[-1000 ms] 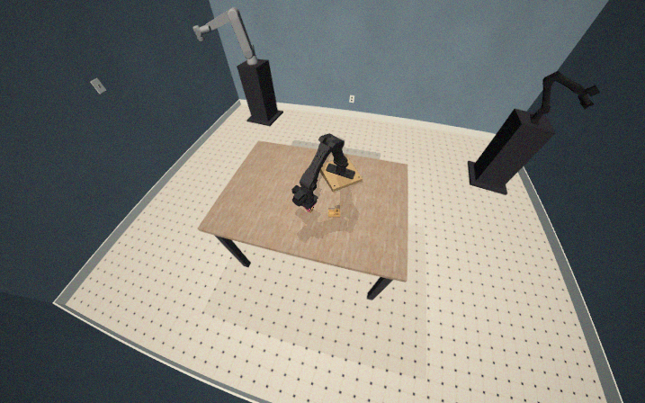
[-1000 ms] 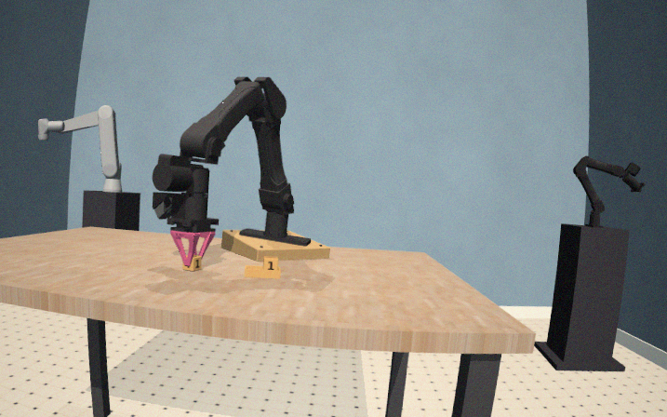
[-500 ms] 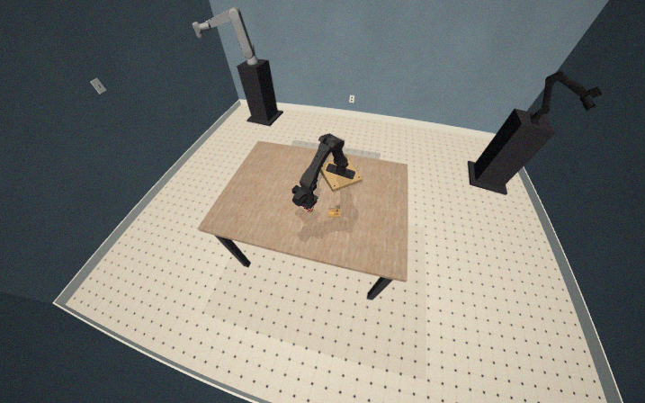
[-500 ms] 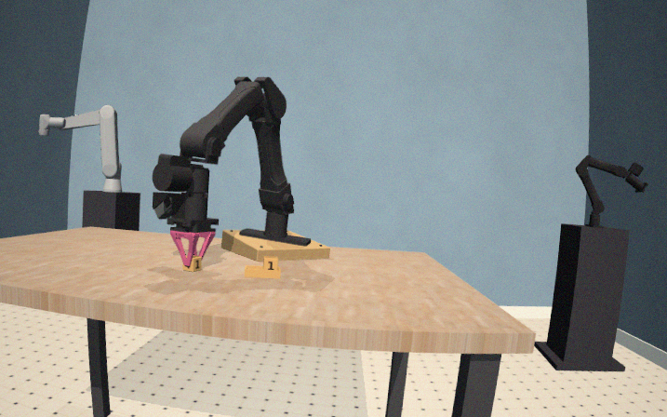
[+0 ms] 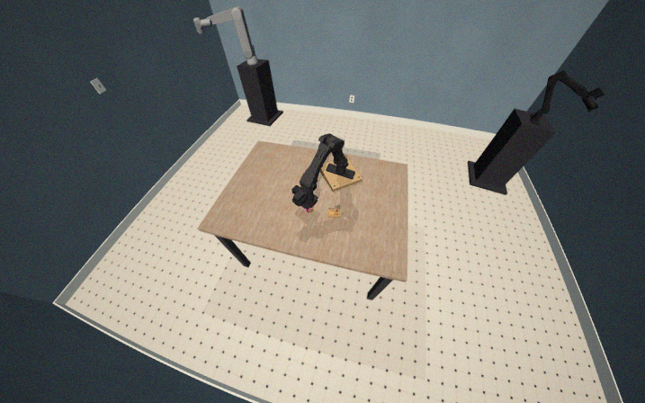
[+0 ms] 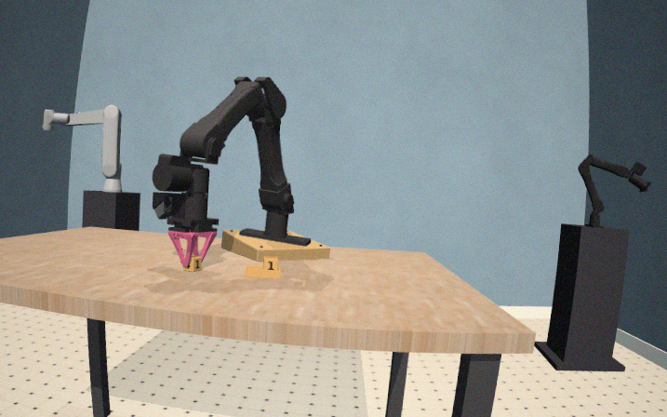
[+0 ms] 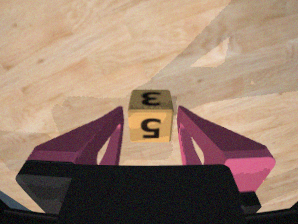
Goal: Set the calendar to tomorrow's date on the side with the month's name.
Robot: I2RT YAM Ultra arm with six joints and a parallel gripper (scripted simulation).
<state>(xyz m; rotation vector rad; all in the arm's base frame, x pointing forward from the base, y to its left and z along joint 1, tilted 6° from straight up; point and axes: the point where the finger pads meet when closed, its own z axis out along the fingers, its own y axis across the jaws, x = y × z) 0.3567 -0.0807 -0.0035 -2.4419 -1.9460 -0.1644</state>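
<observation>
My gripper (image 6: 193, 266) (image 7: 150, 112) is open, its pink fingertips low on either side of a loose yellow cube (image 6: 196, 263) (image 7: 149, 126). The wrist view shows a narrow gap between each finger and the cube. That cube stands on the table left of the tray; it shows a 1 in the exterior view, and a 5 and a 3, both upside down, in the wrist view. The yellow tray (image 5: 334, 215) (image 6: 254, 272) lies flat on the table. Another cube (image 6: 270, 264) stands at its right end, showing an upright 1. The tray's month name is too small to read.
The wooden table (image 5: 264, 200) (image 6: 377, 300) carries my arm's base on a yellow plate (image 5: 336, 183) (image 6: 294, 253) behind the tray. A grey arm (image 6: 111, 140) and a dark arm (image 6: 591, 181) stand on pedestals beyond the table.
</observation>
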